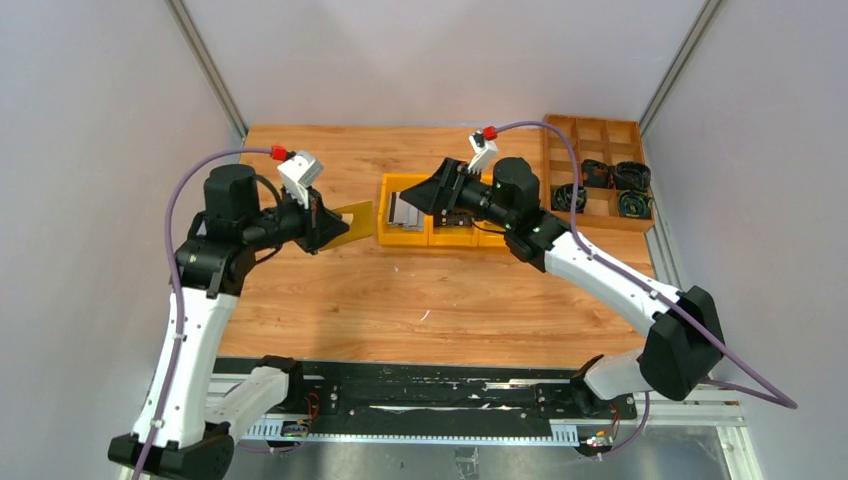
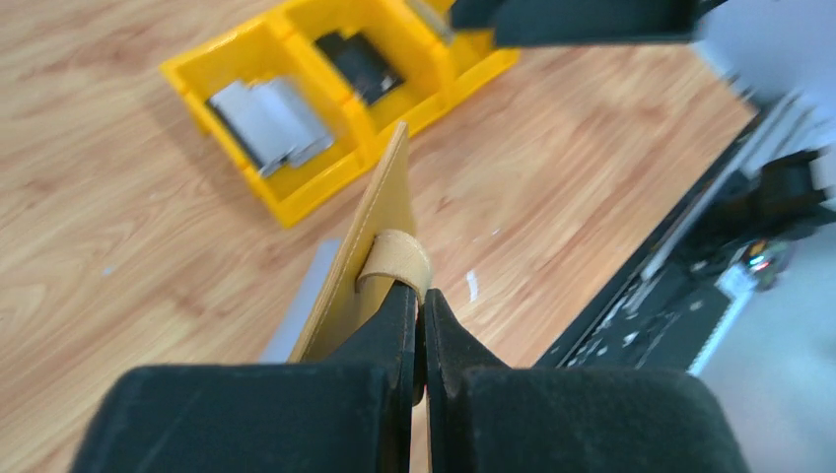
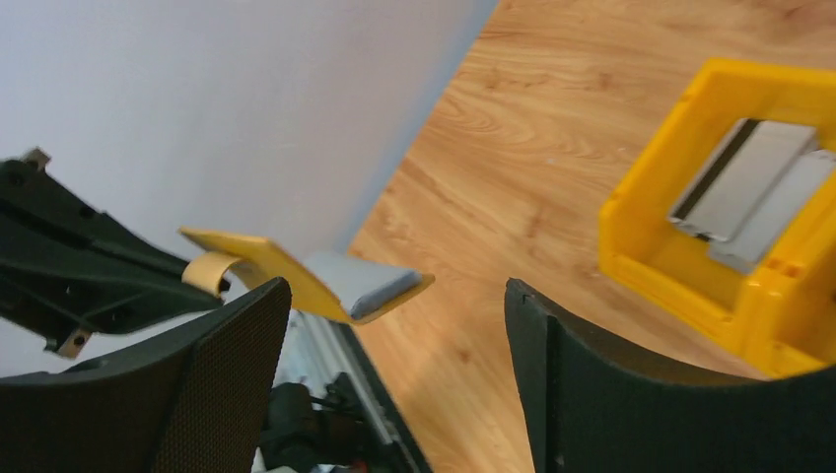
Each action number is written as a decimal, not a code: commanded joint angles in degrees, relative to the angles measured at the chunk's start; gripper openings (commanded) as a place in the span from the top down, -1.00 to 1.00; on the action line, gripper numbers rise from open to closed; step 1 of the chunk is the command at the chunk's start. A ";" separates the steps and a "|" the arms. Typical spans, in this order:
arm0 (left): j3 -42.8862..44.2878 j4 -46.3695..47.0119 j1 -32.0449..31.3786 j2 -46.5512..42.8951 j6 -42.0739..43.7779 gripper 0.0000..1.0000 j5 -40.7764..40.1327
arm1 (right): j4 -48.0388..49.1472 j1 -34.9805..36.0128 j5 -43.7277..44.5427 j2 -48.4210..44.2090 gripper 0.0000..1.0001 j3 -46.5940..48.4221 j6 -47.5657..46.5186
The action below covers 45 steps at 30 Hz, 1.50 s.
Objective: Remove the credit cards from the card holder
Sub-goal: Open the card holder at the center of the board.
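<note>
the light, floppy card holder is held aloft toward the bench's left edge, its strap pinched by the left gripper, while the right gripper is spread wide; its seemingly stiff, slick credit cards are judged best taken by an exposed edge.

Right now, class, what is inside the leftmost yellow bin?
Several pale grey cards, overlapping, lie flat in the bin. The floor beneath them is covered, so anything under the stack cannot be seen.
</note>
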 commanded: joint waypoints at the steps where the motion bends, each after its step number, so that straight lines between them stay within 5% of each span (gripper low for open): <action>1: 2.55 -11.71 0.12 5.53 15.61 1.00 -8.74 | -9.66 0.20 5.98 -2.93 -0.65 1.30 -14.21; 11: 15.23 -34.28 -7.54 14.38 46.98 1.00 -7.11 | -4.94 0.93 -9.67 -2.21 -0.68 1.24 -21.76; 19: 19.19 -44.48 -22.95 13.32 64.93 1.00 -22.90 | -2.63 1.01 -23.68 -3.65 -0.71 -0.89 -39.58; 26: 19.23 -47.48 -30.18 7.38 83.73 1.00 -32.27 | 4.55 2.76 -32.74 -5.32 -0.84 -3.26 -45.63; 36: 24.99 -47.33 -32.26 9.94 82.80 1.00 -32.36 | 7.12 14.32 -31.78 -3.68 -0.84 -3.65 -49.79; 45: 26.65 -47.31 -32.67 9.57 83.13 1.00 -32.48 | 7.66 23.48 -12.21 -1.71 -0.82 -3.26 -57.78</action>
